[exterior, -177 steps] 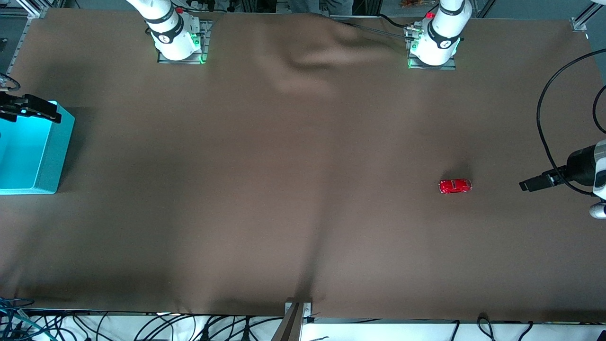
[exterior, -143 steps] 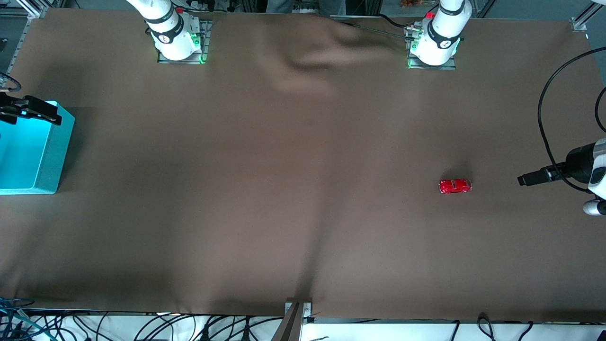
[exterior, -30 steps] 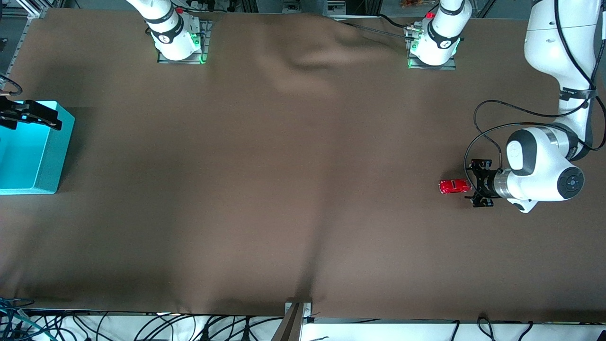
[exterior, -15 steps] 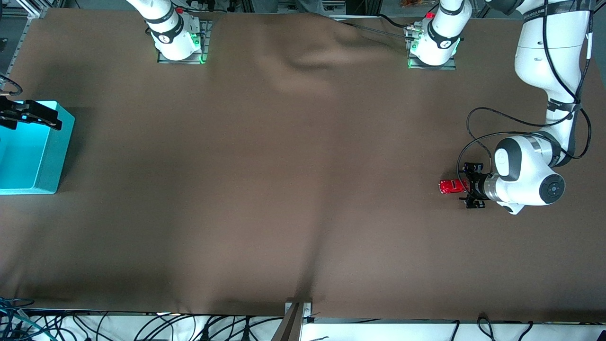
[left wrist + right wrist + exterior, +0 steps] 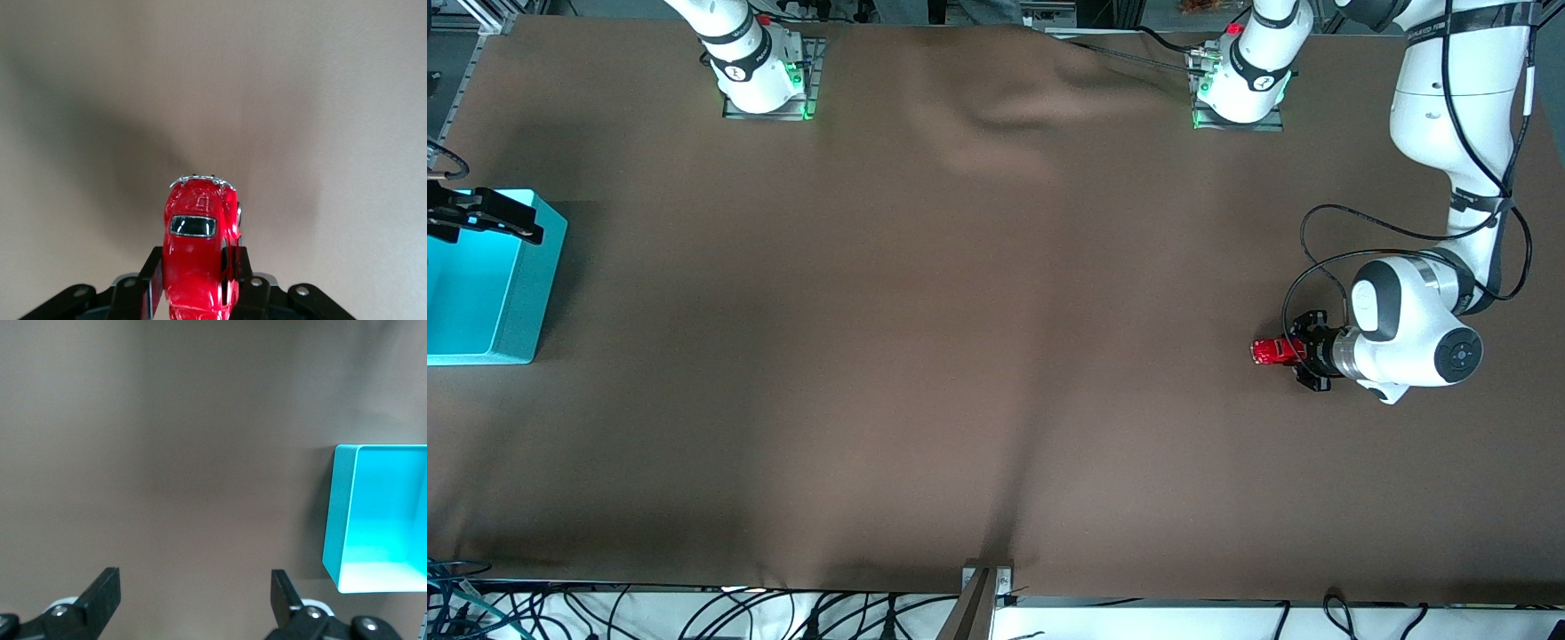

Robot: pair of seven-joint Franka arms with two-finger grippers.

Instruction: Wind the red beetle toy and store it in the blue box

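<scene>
Bare brown tablecloth (image 5: pixel 960 356) between red beetle toy (image 5: pixel 1267 352) and blue box (image 5: pixel 516 293); box top open.

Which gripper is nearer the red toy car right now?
Left. The left gripper has its fingers on either side of the red toy car; the right gripper waits over the blue box.

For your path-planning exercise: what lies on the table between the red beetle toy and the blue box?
Nothing: between red beetle toy and blue box, front view shows bare brown cloth.
</scene>
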